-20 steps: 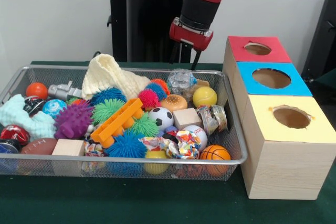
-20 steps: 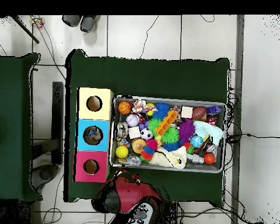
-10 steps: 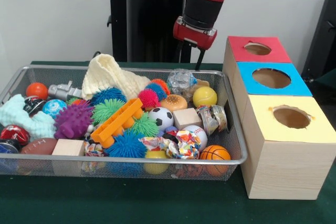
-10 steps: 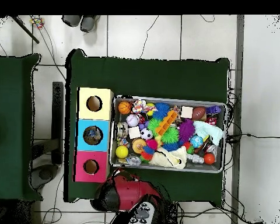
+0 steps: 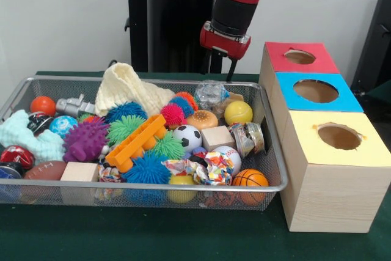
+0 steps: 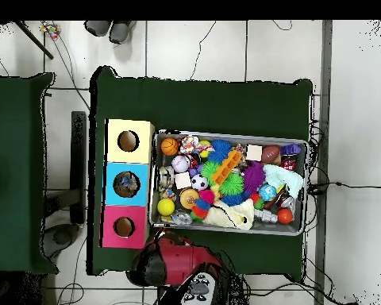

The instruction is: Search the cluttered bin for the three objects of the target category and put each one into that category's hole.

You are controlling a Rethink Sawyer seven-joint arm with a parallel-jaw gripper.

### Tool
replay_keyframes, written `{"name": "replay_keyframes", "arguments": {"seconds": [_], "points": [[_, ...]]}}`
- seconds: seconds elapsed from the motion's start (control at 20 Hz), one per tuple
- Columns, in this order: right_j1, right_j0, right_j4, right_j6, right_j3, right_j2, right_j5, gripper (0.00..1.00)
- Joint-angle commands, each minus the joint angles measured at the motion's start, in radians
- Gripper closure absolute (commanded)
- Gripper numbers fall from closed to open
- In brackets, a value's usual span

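I see the gripper [image 5: 219, 68] hanging at upper centre of the front view, above the far rim of the bin [image 5: 273, 162], holding nothing I can make out; its dark fingers are too thin against the black pedestal for me to tell whether they are spread or closed. In the overhead view the arm [image 6: 178, 266] sits at bottom centre, just below the bin [image 6: 152, 179].

The bin fills the left and middle of the front view and is packed. Along its right side I pick out a yellow ball [image 5: 238, 112], a soccer ball [image 5: 187, 137], a baseball [image 5: 229, 158] and a basketball [image 5: 250, 181]. Near the middle lie an orange block [image 5: 135, 141] and spiky balls in blue [image 5: 147, 169], green [image 5: 124, 128] and purple [image 5: 85, 140]. A cream cloth [image 5: 128, 90] lies at the back.

To the right of the bin, three boxes stand in a row, touching: red [image 5: 299, 58] furthest up, blue [image 5: 316, 91] in the middle, yellow [image 5: 338, 137] lowest. Each has a round hole on top.
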Motion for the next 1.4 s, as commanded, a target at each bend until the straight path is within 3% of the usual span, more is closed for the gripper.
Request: {"name": "replay_keyframes", "arguments": {"seconds": [0.05,0.2,0.45,0.8,1.4], "points": [[-0.001,-0.050,-0.016,0.044,-0.145,0.102,-0.012,0.00],[-0.012,-0.068,-0.028,0.035,-0.141,0.112,0.002,0.00],[-0.101,-0.094,-0.037,0.006,-0.114,0.140,0.104,0.00],[-0.132,-0.079,-0.022,0.026,-0.137,0.145,0.179,0.00],[-0.055,-0.056,-0.006,0.071,-0.221,0.109,0.154,0.00]]}}
